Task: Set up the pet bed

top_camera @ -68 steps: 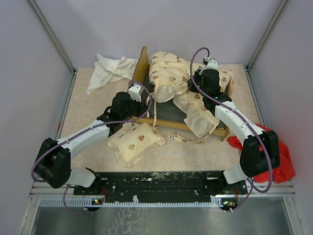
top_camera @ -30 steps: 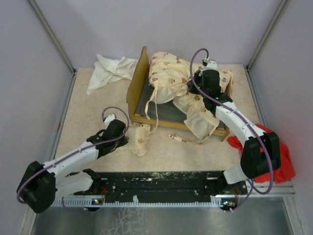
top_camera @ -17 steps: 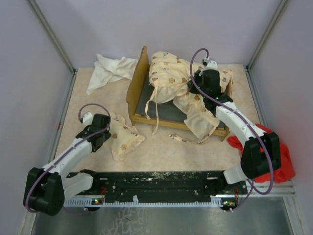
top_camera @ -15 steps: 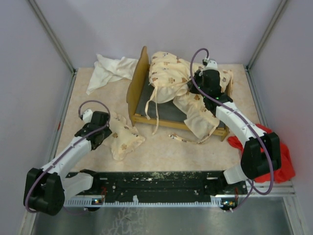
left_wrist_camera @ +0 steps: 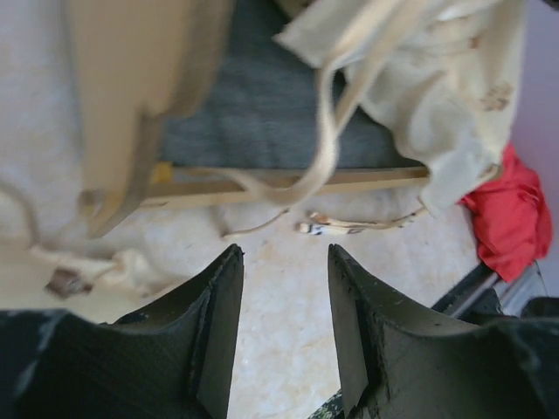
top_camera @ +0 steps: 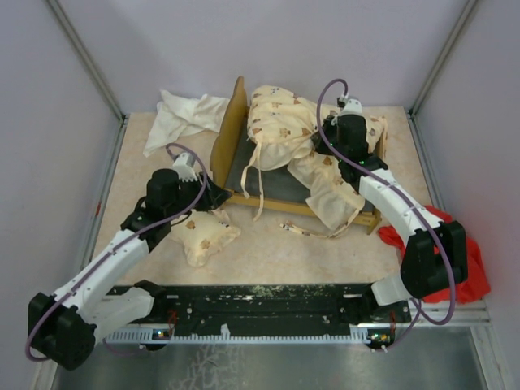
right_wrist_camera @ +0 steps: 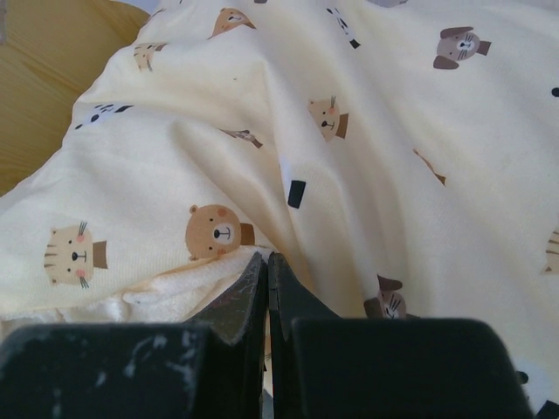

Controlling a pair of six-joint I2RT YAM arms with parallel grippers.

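The pet bed's light wooden frame [top_camera: 230, 134] stands at the back middle, its dark grey base [top_camera: 276, 183] partly bare. The animal-print cushion [top_camera: 280, 126] is bunched over the frame's back and right side, with ties hanging down. My right gripper [top_camera: 325, 142] is shut on the cushion [right_wrist_camera: 367, 131], its tips [right_wrist_camera: 266, 262] pressed into a fold. The small pillow [top_camera: 207, 236] lies on the table left of the frame's front. My left gripper [top_camera: 218, 197] hovers just above it by the frame's front left corner, open [left_wrist_camera: 281, 253] and holding nothing.
A plain white cloth [top_camera: 183, 114] lies crumpled at the back left. A red cloth [top_camera: 471, 260] sits at the right edge beside the right arm, also visible as red cloth [left_wrist_camera: 511, 218]. Walls close in the table on three sides.
The left gripper dragged the pillow leftward, opened and let it go on the table, then swung back toward the frame's front left corner. The right arm has not moved.
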